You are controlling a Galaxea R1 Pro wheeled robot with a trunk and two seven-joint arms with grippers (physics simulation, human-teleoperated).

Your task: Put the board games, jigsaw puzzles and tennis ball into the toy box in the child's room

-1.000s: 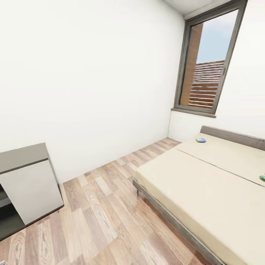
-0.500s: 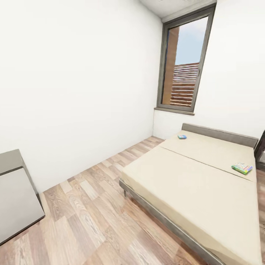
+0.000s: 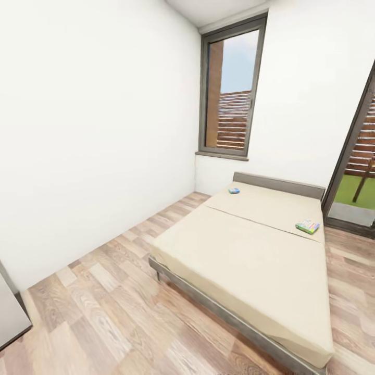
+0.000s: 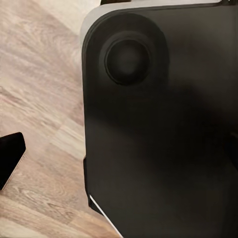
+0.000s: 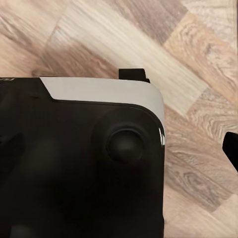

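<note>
Two board games (image 3: 308,226) (image 3: 234,190) lie right of centre on the bed (image 3: 250,260): probably light, stiff boxes, best gripped across their edges; finger state cannot be told.

Black robot base (image 4: 158,139) (round boss), over wood floor (image 4: 39,99)

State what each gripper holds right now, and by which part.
That cannot be told: neither wrist view gives a clear look at the fingers. Both board games, one and the other, lie untouched on the bed.
</note>
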